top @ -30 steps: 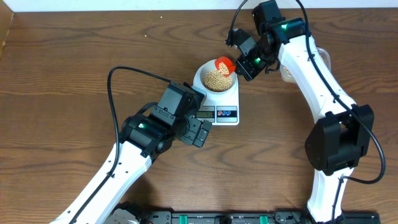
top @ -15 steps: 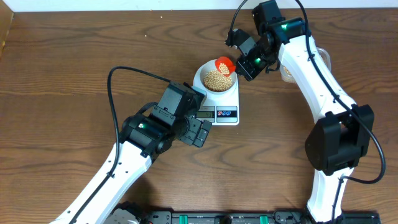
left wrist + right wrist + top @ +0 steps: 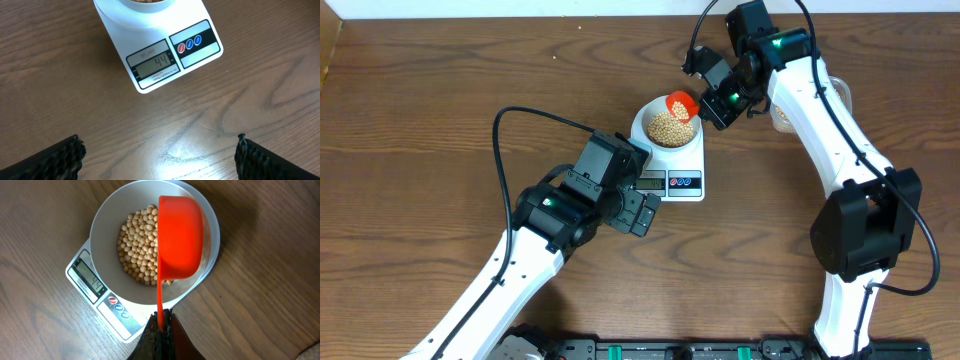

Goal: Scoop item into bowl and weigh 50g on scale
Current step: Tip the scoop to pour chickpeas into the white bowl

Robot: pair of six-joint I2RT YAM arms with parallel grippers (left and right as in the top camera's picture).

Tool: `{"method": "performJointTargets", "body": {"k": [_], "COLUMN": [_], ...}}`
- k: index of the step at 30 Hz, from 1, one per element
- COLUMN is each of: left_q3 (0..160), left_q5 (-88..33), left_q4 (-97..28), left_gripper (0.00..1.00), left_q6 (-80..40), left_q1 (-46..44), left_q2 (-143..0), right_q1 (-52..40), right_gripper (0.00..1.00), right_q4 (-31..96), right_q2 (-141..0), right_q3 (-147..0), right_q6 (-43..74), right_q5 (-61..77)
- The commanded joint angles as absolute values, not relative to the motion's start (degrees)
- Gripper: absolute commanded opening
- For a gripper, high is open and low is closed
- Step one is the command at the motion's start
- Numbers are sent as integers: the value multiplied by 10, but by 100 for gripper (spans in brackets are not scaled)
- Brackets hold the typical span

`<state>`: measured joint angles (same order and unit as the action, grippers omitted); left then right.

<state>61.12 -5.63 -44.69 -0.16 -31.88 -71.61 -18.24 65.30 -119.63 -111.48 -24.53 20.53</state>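
The wooden table (image 3: 440, 90) carries everything, with the white scale (image 3: 675, 180) a little toward 1 o'clock of its middle in the overhead view. The right arm (image 3: 820, 110) reaches in from 5 o'clock, and the right end effector (image 3: 712, 100) sits at 2 o'clock of the bowl, clamped narrow on the thin handle of a red scoop (image 3: 681, 103). The left arm (image 3: 520, 250) comes up from 7 o'clock. The left end effector (image 3: 642, 212) hangs just beside the scale's 7 o'clock corner, its fingers spread wide and holding nothing. The white bowl (image 3: 650, 108) stands on the scale's platform, at the 12 o'clock end. The scoop is over the bowl's 2 o'clock rim. Tan beans (image 3: 665, 127) lie heaped inside the bowl. The display (image 3: 155, 64) at the scale's near end reads 44.
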Motion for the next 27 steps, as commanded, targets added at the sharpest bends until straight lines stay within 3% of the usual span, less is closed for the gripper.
{"method": "performJointTargets", "body": {"k": [1, 27], "left_q3": [615, 615], "left_q5": [-53, -53], "left_q4": [-448, -448], "left_gripper": [98, 98], "left_q6": [-2, -2], "left_q1": [-317, -317], "left_q2": [-715, -715], "right_q1": [-189, -189], "right_gripper": [1, 1], "right_q4": [651, 650], "right_q2": [-1202, -1202], "right_q3": [-1129, -1137], "right_q6": [-253, -258], "right_q5": [205, 205]}}
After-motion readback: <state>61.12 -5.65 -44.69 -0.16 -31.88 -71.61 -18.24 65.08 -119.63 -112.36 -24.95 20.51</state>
